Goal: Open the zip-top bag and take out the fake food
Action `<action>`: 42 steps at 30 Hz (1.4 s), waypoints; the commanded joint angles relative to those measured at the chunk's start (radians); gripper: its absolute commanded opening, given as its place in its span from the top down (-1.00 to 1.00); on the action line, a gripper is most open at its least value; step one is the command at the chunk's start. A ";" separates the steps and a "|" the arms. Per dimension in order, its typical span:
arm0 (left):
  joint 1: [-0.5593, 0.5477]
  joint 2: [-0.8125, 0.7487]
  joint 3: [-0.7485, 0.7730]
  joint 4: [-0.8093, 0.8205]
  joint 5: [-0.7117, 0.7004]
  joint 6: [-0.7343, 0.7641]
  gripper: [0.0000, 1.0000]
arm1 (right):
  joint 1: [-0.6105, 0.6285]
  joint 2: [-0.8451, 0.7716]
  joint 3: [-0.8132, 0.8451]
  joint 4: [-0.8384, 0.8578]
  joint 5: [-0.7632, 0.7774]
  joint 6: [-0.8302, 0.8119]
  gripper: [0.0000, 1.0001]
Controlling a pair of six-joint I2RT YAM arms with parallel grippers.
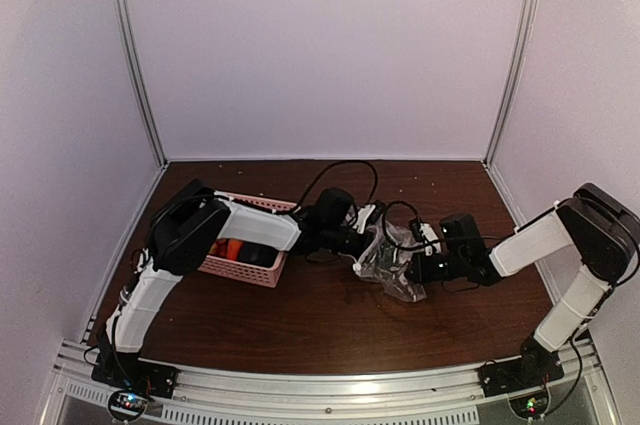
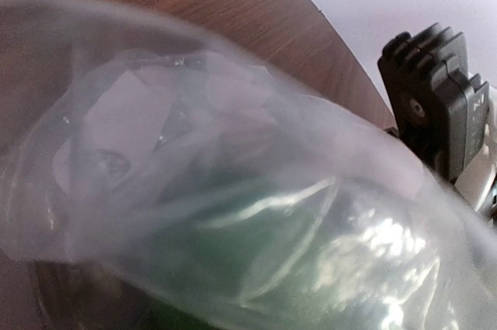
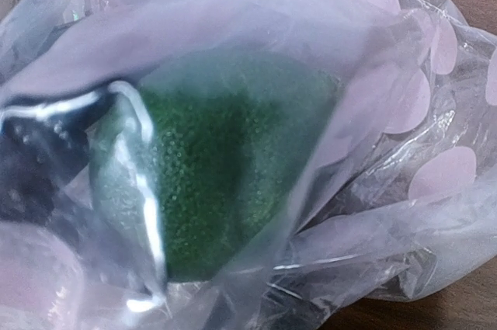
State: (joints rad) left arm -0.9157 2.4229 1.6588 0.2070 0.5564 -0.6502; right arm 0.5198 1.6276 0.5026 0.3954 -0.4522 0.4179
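Clear dotted plastic of the zip-top bag point(image 3: 404, 27) fills both my wrist views and hides my fingers, but my left claw point(image 1: 371, 244) is open and my right claw point(image 1: 416, 267) is nearly closed. Inside I see one bumpy green fake food point(image 3: 225, 167). The bag lies mid-table between my two claws. One pink basket point(image 1: 245, 270) stands further left.

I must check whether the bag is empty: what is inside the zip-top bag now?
Through the clear zip-top bag one green, bumpy-skinned fake food piece shows inside. Crumpled plastic folds cover the rest, so other pieces cannot be ruled out.
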 commanded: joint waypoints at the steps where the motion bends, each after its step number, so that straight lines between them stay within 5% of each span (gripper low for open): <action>1: 0.011 0.002 0.009 -0.003 0.024 0.006 -0.19 | 0.009 -0.004 0.000 0.018 -0.021 0.002 0.79; 7: 0.029 -0.109 -0.058 -0.062 -0.020 0.063 -0.01 | -0.042 -0.045 -0.058 0.048 -0.028 0.077 1.00; 15: 0.064 -0.255 -0.163 -0.140 -0.064 0.133 0.11 | -0.141 -0.171 -0.151 0.081 -0.006 0.152 1.00; 26: 0.087 -0.402 -0.212 -0.234 -0.101 0.205 0.12 | -0.259 -0.338 -0.178 -0.027 0.094 0.174 1.00; 42: 0.147 -0.591 -0.379 -0.189 -0.108 0.219 0.12 | -0.333 -0.344 -0.193 -0.050 0.121 0.169 1.00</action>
State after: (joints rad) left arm -0.7845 1.9072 1.3125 -0.0021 0.4690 -0.4580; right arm 0.1993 1.2861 0.3202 0.3485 -0.3580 0.5838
